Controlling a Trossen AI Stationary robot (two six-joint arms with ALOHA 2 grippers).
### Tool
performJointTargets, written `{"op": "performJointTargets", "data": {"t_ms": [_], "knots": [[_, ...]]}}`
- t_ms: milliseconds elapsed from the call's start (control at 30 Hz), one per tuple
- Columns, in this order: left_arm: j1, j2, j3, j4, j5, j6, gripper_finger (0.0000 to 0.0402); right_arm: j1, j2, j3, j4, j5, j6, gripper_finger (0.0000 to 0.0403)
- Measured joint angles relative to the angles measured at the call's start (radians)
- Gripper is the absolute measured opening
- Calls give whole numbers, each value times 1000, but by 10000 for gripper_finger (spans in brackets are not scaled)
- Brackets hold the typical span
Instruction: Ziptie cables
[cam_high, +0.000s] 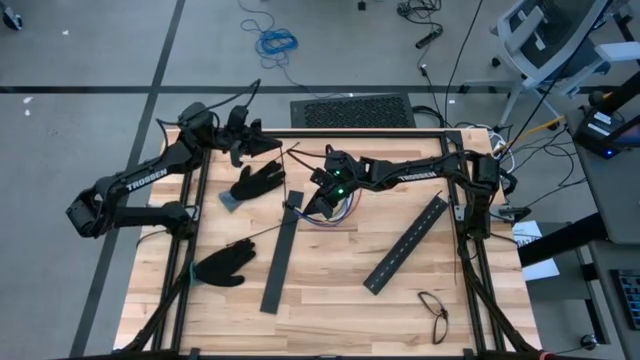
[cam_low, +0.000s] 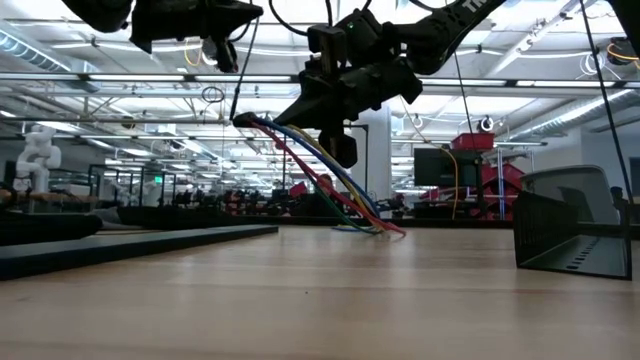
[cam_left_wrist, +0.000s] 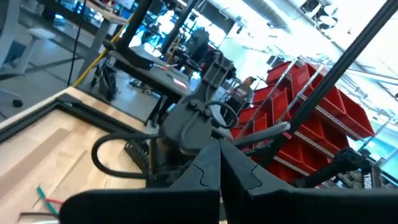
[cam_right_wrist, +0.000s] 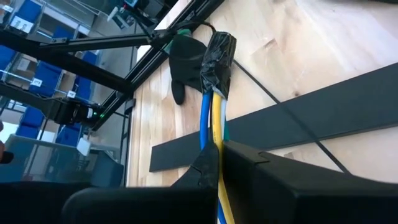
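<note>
My right gripper (cam_high: 323, 192) is over the table's middle, shut on the cables (cam_low: 330, 175), a bundle of red, blue, yellow and green wires. The bundle's black-taped end (cam_right_wrist: 217, 57) sticks out past the fingers. Its other end (cam_low: 385, 230) rests on the table. A ziptie (cam_high: 262, 236) lies on the wood across a black bar (cam_high: 283, 250); it shows as a thin dark line (cam_right_wrist: 292, 121) in the right wrist view. My left gripper (cam_high: 243, 138) hangs raised by the far left corner. It is shut (cam_left_wrist: 219, 163), and a thin dark ziptie runs from its fingertips down to the cables' taped end. My right gripper pinches the cables between its two fingers a short way behind the taped end, at the blue and yellow wires (cam_right_wrist: 211, 134). The fingers lie across the bundle. That end is lifted clear; the wires slant down from the hold, and their far end lies on the table.
Two black gloves (cam_high: 256, 184) (cam_high: 224, 266) lie on the table's left half. A second black slotted bar (cam_high: 405, 245) lies slanting on the right half. A pair of glasses (cam_high: 436, 312) sits near the near right corner. A dark frame (cam_high: 360, 134) rims the table.
</note>
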Motion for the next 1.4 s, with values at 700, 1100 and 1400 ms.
{"op": "performJointTargets", "data": {"t_ms": [700,1100,1400], "knots": [[-1,31,0,-7,-37,54,0,16,-1,0,9,-30,16,0],[5,31,0,-51,-23,76,0,16,-7,0,63,-57,65,0],[-28,33,0,-34,-36,53,0,28,-7,44,77,-71,82,0]]}}
